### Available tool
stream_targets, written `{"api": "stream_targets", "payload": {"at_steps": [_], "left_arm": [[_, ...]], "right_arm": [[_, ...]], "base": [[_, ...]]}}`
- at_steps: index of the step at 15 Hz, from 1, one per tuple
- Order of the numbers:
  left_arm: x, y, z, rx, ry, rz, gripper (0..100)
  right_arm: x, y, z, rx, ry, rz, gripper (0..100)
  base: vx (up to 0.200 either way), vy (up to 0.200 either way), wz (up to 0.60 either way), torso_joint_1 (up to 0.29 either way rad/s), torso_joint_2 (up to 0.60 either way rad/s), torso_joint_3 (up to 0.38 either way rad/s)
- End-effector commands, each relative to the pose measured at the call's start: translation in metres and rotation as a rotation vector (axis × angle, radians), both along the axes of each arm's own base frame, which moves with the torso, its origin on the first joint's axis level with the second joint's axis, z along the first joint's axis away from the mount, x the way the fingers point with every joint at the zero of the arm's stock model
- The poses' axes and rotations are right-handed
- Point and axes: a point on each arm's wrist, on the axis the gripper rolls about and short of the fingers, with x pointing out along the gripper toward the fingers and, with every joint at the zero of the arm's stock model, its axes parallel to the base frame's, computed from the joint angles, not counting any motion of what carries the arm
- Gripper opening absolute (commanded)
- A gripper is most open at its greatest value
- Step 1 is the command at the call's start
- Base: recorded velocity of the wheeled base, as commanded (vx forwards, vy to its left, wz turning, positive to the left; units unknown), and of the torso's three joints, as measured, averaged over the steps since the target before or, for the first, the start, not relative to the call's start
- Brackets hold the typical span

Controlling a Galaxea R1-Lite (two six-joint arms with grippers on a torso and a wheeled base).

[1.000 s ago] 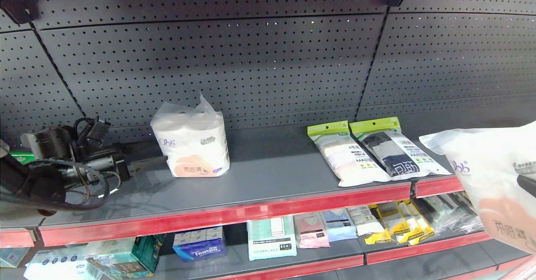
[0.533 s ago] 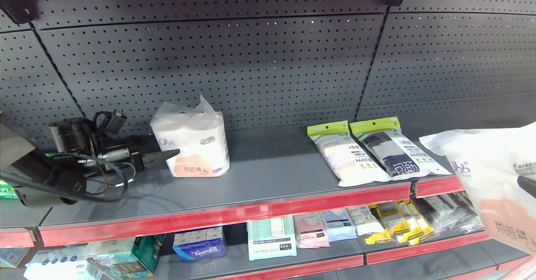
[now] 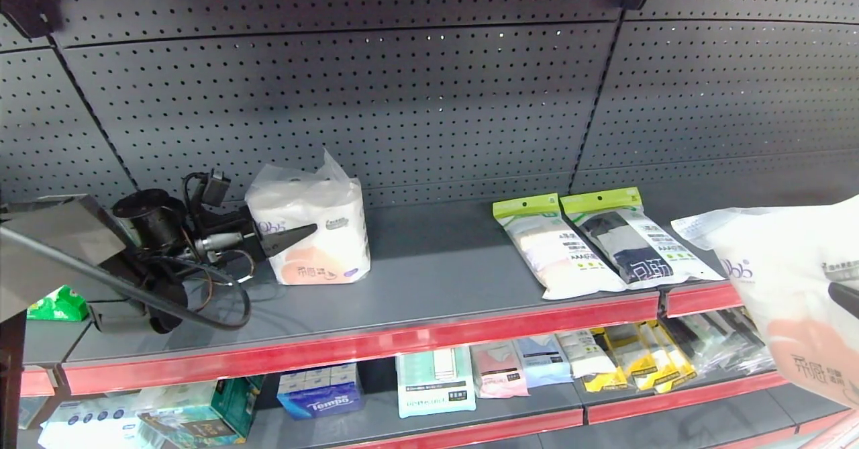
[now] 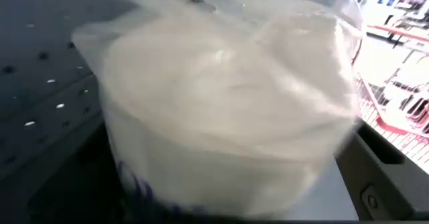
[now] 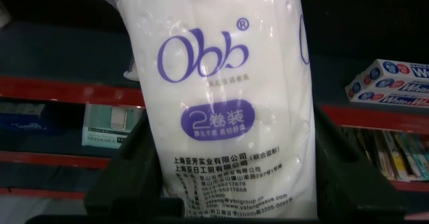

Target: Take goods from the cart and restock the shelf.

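Head view: at centre-left of the frame the left gripper (image 3: pixel 290 237) has its fingers spread about a toilet-roll pack (image 3: pixel 322 221), which stands upright on the grey shelf (image 3: pixel 436 281), with one finger crossing the pack's front. At the lower right edge, the right gripper (image 5: pixel 228 184) is clamped on a second toilet-roll pack (image 3: pixel 792 281), just right of two green-topped garment packets (image 3: pixel 570 247) lying flat.

Before you stands a dark grey perforated back panel (image 3: pixel 402 100), split by upright seams; the grey shelf (image 3: pixel 429 268) below it carries a red front edge (image 3: pixel 349 348).
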Motion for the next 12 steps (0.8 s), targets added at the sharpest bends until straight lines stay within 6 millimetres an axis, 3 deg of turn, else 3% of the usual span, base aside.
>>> {"api": "stream_targets", "payload": {"at_steps": [1,11,12], "left_arm": [[0.0025,-0.0057,-0.0088,-0.003,0.02,-0.012,100],[0.0033,-0.0069,-0.012,-0.003,0.025,-0.015,100],[0.003,-0.0069,-0.012,-0.003,0.028,-0.015,0]], "right_arm": [[0.0003,0.0,-0.0002,0.0,0.002,0.001,0],[0.0003,0.0,-0.0011,0.0,0.005,0.001,0],[0.0003,0.0,-0.0011,0.0,0.005,0.001,0]], "base": [[0.0,0.0,0.0,0.0,0.0,0.0],[0.0,0.0,0.0,0.0,0.0,0.0],[0.0,0.0,0.0,0.0,0.0,0.0]]}}
